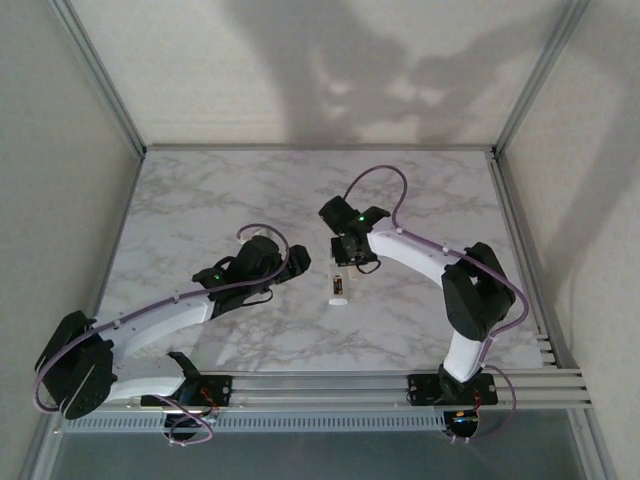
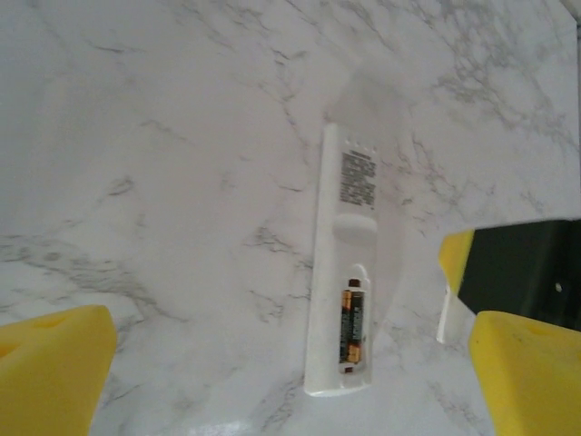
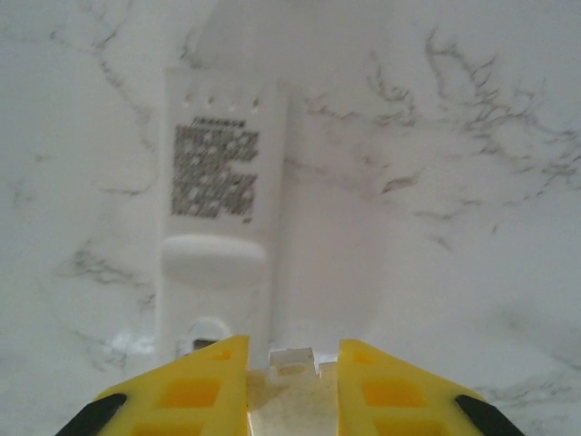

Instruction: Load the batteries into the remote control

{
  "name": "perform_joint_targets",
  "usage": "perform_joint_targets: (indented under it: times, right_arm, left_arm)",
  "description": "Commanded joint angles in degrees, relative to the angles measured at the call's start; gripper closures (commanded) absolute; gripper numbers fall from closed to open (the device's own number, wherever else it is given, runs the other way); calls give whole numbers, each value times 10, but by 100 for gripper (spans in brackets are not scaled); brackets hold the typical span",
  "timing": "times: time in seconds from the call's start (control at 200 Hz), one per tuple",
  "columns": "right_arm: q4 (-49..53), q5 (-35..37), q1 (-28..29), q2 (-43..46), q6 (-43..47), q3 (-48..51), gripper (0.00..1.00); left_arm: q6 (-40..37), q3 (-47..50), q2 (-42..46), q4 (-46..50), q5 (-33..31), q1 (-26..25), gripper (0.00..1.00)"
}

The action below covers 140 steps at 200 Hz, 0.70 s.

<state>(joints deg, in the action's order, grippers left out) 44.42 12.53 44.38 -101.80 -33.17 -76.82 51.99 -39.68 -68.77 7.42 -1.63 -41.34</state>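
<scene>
Marble table [image 1: 200,200], walled on three sides by pale panels [image 1: 60,150], ended at a rail [image 1: 330,385] by the arm bases. The remote [image 2: 349,263] lay back-up near the middle, well apart from every wall, with marble all round it. Two batteries [image 2: 352,325] sat in its open bay. The left gripper [image 2: 290,318] hung to the left of the remote, jaws spread wide, grasping nothing. The right gripper [image 3: 292,347] stood at the bay end, fingers nearly closed, pinching a small white piece [image 3: 290,363].
</scene>
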Motion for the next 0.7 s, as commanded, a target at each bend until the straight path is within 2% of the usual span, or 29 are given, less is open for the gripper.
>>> perform_joint_targets:
  times: [0.0, 0.381, 0.696]
  right_arm:
    - [19, 46, 28, -16, -68, -24, 76]
    - [10, 98, 82, -39, -168, -3, 76]
    - [11, 122, 102, -70, -196, -3, 75]
  left_arm:
    - [11, 23, 33, 36, -30, 10, 0]
    - [21, 70, 131, 71, -48, 33, 0]
    - [19, 89, 162, 86, -42, 41, 1]
